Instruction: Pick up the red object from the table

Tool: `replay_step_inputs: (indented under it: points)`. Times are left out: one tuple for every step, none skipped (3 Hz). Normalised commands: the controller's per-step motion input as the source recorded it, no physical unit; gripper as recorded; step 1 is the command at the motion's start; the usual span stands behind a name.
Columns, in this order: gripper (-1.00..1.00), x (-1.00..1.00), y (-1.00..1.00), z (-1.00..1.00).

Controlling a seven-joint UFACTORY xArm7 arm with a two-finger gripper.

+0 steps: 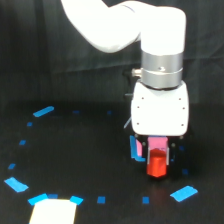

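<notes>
The worktop [75,150] fills the lower half of the frame as a matte black plane, dotted with small blue tape marks [42,112] that trace a loose ring. The arm [160,55] enters from the upper left and drops vertically at right of centre, ending in a white housing.

Below that housing sits the gripper [157,156]. Its jaws stand close together, one on each side of the red block [156,164], and appear to be closed on the block's upper part; actual contact cannot be confirmed at this sharpness. A pink patch shows just above the block, between the jaws. The block lies at lower right of centre; whether its base touches the worktop or hangs just clear cannot be told.

Judged progress: the approach and the grasp look done, and the lift is not yet evident.

Open room: upward travel seems unobstructed. A pale square [52,210] with blue corners lies at the lower left edge, well apart from the block. A larger blue tape piece [183,193] lies near the block, toward the lower right, flat on the surface.
</notes>
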Motion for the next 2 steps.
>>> replay_step_inputs:
  points:
    - [-1.0, 0.74, 0.05, 1.0]
    - [-1.0, 0.42, 0.07, 1.0]
